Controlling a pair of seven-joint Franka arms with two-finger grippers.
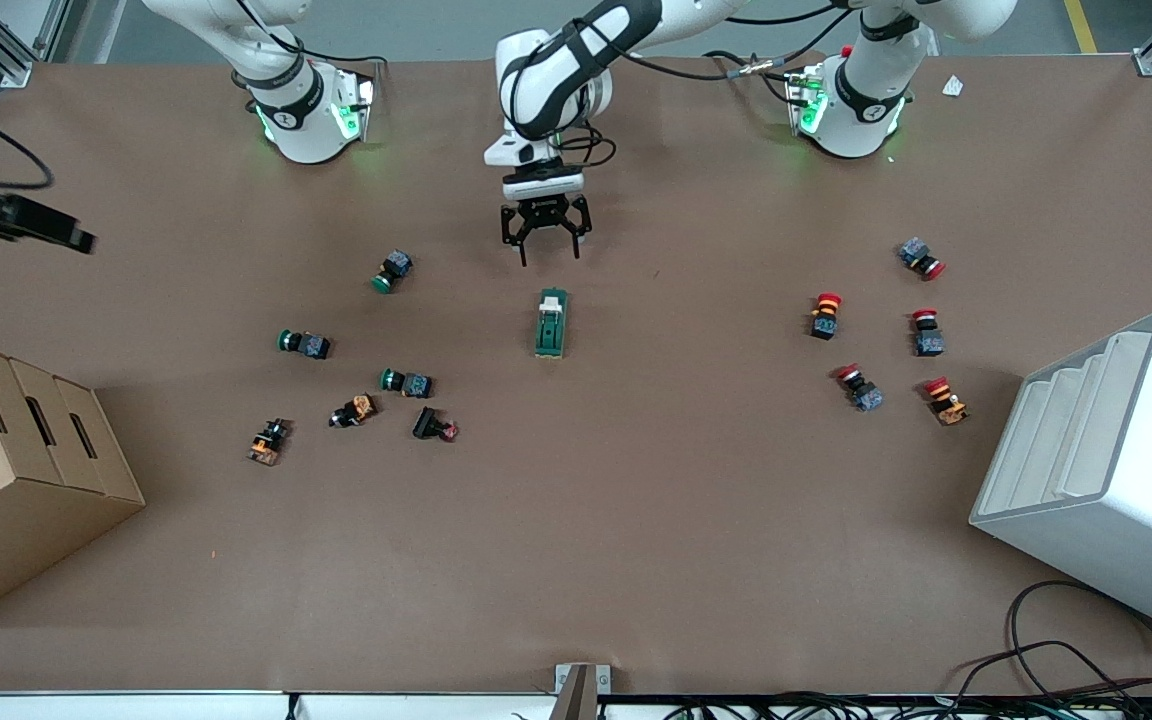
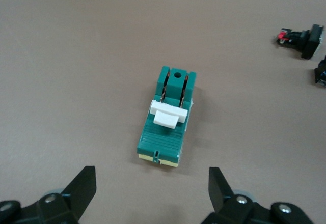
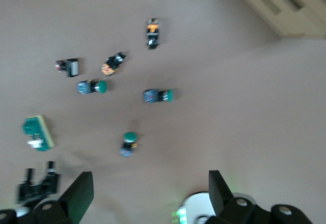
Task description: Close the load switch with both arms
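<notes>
The left claw (image 1: 547, 243) is held open just above the counter (image 1: 636, 520), its fingers (image 2: 84, 186) spread and pointing down, with nothing between them. It hangs over bare counter just beside the load switch (image 1: 550, 323), on the side toward the robot bases. The left arm (image 1: 576, 70) is seen reaching from its base toward the middle of the counter, its wrist bent steeply downward. The load switch lies flat near the counter's centre, its white lever (image 2: 168, 114) across the green body.

The right claw (image 3: 147, 193) is also held open and empty, high over the right arm's end of the counter; in the front view it is cut off at the frame edge. Green-capped push buttons (image 1: 393, 271) lie scattered toward the right arm's end, red-capped push buttons (image 1: 825, 315) toward the left arm's end. A cardboard box (image 1: 6, 470) and a white rack (image 1: 1106, 470) are partly cropped.
</notes>
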